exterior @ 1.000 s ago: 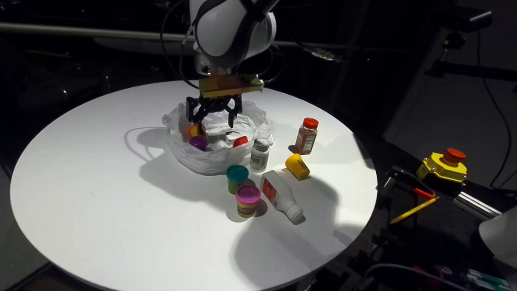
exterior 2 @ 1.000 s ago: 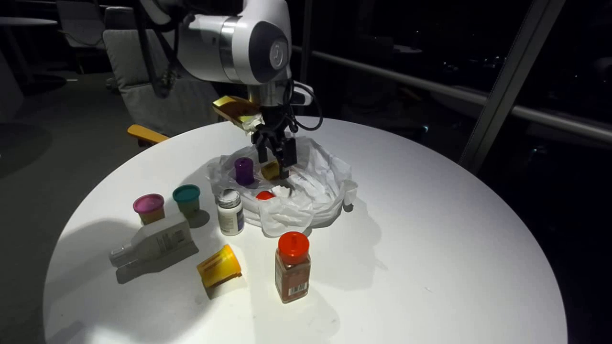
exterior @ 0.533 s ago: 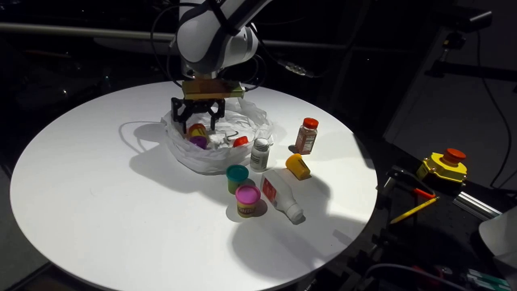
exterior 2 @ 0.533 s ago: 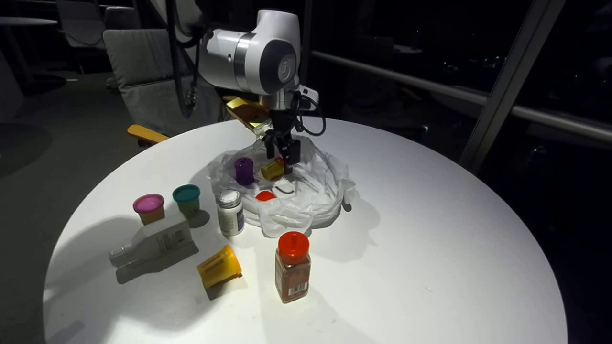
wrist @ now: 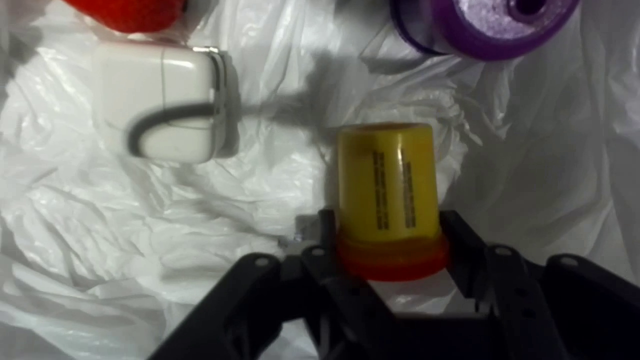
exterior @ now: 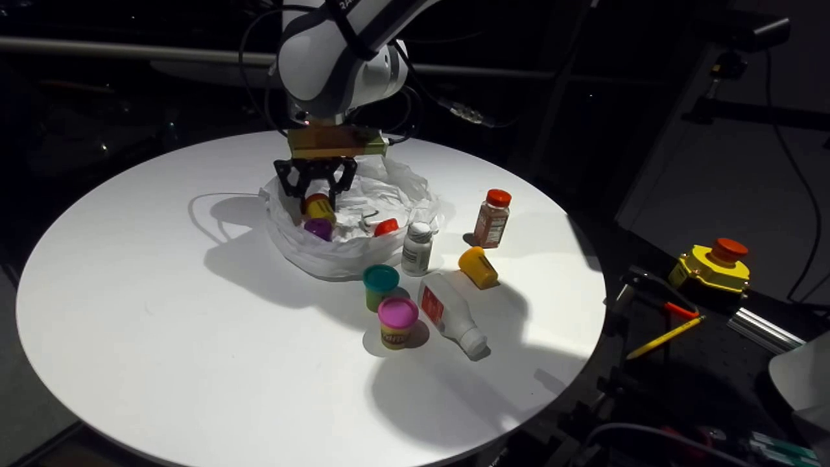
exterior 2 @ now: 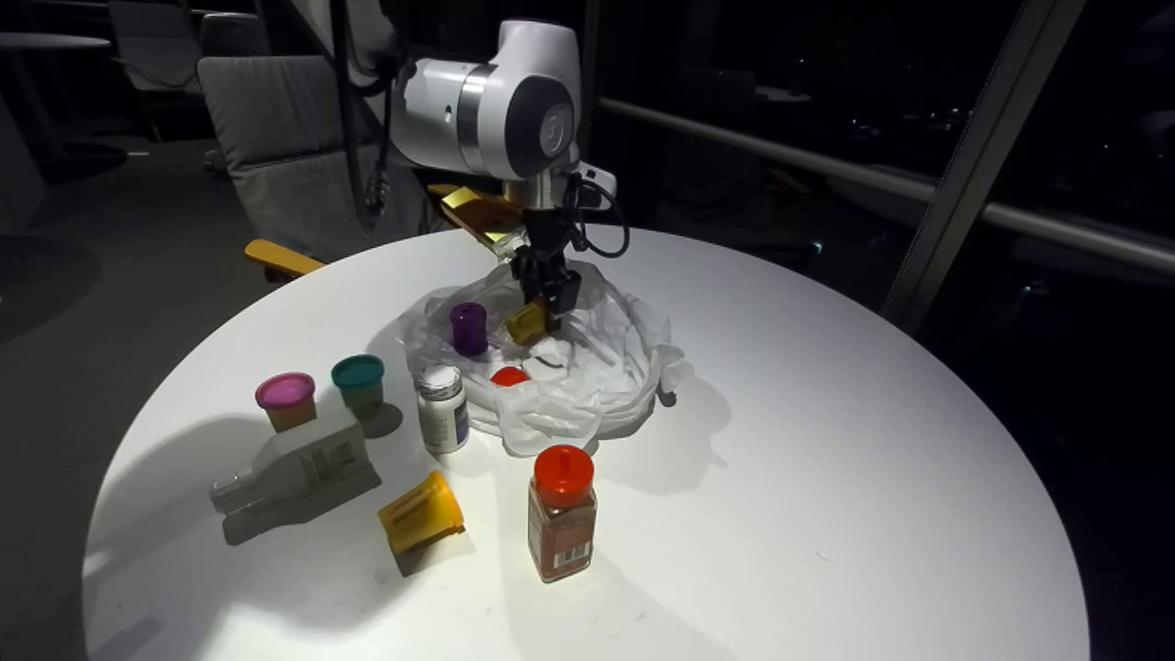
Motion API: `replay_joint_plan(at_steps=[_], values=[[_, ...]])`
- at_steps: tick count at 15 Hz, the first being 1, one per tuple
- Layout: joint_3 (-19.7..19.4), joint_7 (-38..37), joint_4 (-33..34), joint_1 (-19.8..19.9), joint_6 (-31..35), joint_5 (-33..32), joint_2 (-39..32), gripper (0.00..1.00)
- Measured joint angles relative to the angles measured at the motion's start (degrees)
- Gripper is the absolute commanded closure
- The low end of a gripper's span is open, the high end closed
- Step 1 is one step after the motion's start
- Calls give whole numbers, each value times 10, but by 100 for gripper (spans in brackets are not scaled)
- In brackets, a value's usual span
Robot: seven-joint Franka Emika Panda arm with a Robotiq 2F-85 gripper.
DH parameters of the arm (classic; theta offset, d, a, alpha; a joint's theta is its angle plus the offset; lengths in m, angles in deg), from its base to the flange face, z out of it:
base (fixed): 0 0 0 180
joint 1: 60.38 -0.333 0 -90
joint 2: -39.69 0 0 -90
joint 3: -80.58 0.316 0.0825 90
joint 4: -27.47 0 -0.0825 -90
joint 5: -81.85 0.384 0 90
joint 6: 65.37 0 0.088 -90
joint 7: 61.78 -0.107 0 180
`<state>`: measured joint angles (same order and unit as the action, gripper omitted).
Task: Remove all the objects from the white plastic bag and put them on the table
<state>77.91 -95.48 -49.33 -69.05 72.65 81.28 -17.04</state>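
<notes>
From the left in an exterior view, the table (exterior 2: 826, 505) carries a pink-lidded Play-Doh tub (exterior 2: 287, 401), a white bottle (exterior 2: 296, 461), a teal-lidded tub (exterior 2: 360, 386), an orange-yellow tub (exterior 2: 420, 512) and a white pill bottle (exterior 2: 442, 413). The white plastic bag (exterior 2: 597, 395) holds a purple container (exterior 2: 469, 329), a red object (exterior 2: 509, 377), a red-lidded yellow tub (wrist: 389, 185) gripped by the end effector (wrist: 388, 227), and a white box (wrist: 185, 75). A spice jar (exterior 2: 562, 519) follows.
</notes>
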Motion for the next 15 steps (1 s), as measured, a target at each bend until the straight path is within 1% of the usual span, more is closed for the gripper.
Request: replay_joint_plan(at_steps=[3, 6, 8, 11, 13, 15], values=[[-30, -38, -8, -19, -7, 0, 19, 71], [-68, -91, -47, -50, -7, -12, 67, 71], [-94, -129, -95, -74, -7, -39, 116, 71], [-124, -186, -180, -106, -20, -100, 195, 71], [-130, -218, -239, -113, -26, -137, 245, 71], [-130, -237, -303, -111, -25, -166, 291, 71]])
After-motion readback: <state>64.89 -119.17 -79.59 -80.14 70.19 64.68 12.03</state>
